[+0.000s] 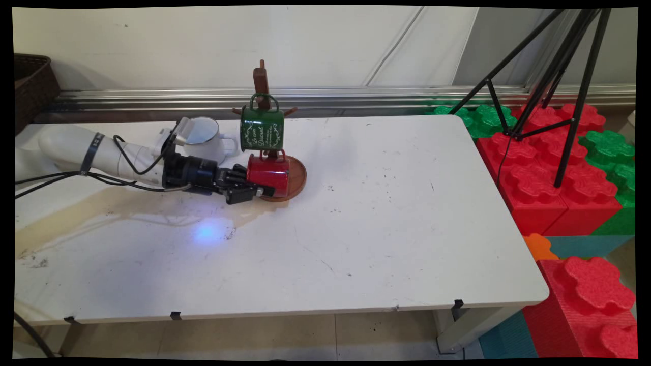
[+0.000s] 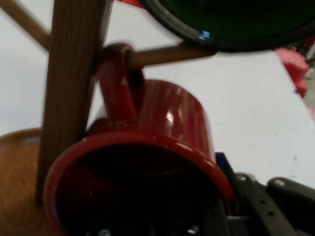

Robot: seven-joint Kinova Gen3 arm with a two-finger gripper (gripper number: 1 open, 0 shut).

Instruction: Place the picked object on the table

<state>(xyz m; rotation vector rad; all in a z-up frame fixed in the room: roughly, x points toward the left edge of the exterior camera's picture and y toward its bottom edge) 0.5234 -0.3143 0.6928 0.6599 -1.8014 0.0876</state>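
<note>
White table [image 1: 386, 213], claw [image 1: 257, 189] gripping red mug [image 1: 268, 174], green mug [image 1: 262, 128] above

Even, bright light; the surface [image 1: 386, 213] shows soft shadows toward 7 o'clock; the hand view is blurred throughout.

Close before me is a red mug [image 2: 162, 128], its dark mouth turned toward me. Its handle [image 2: 117, 83] is hooked over a thin wooden peg [image 2: 167, 53] that comes out of an upright wooden post [image 2: 71, 83]. The post stands on a round wooden base [image 2: 17, 182] at the lower left. Above, the dark rim of a green mug [image 2: 231, 22] hangs. My gripper [image 2: 224, 216] is at the mug's rim, with one finger [image 2: 266, 206] outside the wall. Behind lies the white table [image 2: 256, 108].
</note>
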